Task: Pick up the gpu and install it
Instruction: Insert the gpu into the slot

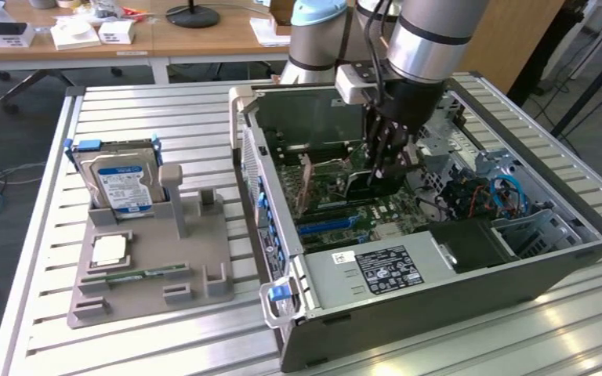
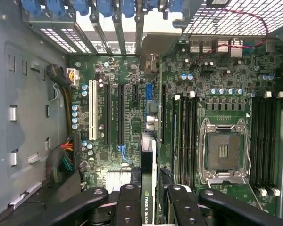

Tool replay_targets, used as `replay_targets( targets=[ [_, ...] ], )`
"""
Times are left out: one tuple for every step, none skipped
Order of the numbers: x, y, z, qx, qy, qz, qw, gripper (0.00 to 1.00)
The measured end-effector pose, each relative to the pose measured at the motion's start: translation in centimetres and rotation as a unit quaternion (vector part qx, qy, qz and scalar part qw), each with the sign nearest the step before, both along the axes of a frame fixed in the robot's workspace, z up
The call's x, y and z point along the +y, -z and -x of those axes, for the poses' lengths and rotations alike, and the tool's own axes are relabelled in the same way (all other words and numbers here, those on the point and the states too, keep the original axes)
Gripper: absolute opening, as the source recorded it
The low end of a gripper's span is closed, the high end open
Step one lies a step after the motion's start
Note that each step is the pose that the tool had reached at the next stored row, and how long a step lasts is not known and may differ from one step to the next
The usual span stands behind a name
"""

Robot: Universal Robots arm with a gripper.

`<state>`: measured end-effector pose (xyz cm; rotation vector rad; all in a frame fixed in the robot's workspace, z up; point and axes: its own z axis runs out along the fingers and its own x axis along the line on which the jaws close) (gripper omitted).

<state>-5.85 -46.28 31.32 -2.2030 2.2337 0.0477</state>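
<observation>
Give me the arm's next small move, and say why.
Probably lower the end effector slightly, straight towards the board. It grips the gpu edge-on above the motherboard, running parallel to the expansion slots, and the card does not look seated yet.

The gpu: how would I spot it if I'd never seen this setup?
Find the open dark grey computer case lying on the slatted metal table, where the robot's black gripper reaches down over the green motherboard. The gpu is the thin flat black card held edge-on in the gripper. Unlike the parts around it, it alone is gripped and carries NVIDIA lettering along its edge.
</observation>
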Motion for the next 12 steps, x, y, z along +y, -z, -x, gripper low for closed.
replay_targets(
  targets=[
    [0.01, 0.11, 0.0, 0.0, 0.0, 0.0, 1.0, 0.26],
    [0.02, 0.23, 0.0, 0.0, -0.001, 0.0, 1.0, 0.26],
    [0.03, 0.34, 0.0, 0.0, -0.001, 0.0, 1.0, 0.26],
    [0.04, 0.46, 0.0, 0.0, -0.001, 0.0, 1.0, 0.26],
    [0.04, 0.57, 0.1, 0.0, -0.001, 0.0, 1.0, 0.26],
    [0.05, 0.69, 0.1, 0.0, -0.002, 0.0, 1.0, 0.26],
    [0.06, 0.8, 0.1, 0.0, -0.002, 0.0, 1.0, 0.26],
    [0.07, 0.93, 0.1, 0.0, -0.002, 0.0, 1.0, 0.26],
    [0.07, 1.04, 0.1, 0.0, -0.003, 0.0, 1.0, 0.26],
    [0.09, 1.14, 0.1, 0.0, -0.003, 0.0, 1.0, 0.26],
    [0.1, 1.25, 0.1, 0.0, -0.003, 0.0, 1.0, 0.26],
    [0.11, 1.35, 0.1, 0.0, -0.004, 0.0, 1.0, 0.26]
  ],
)
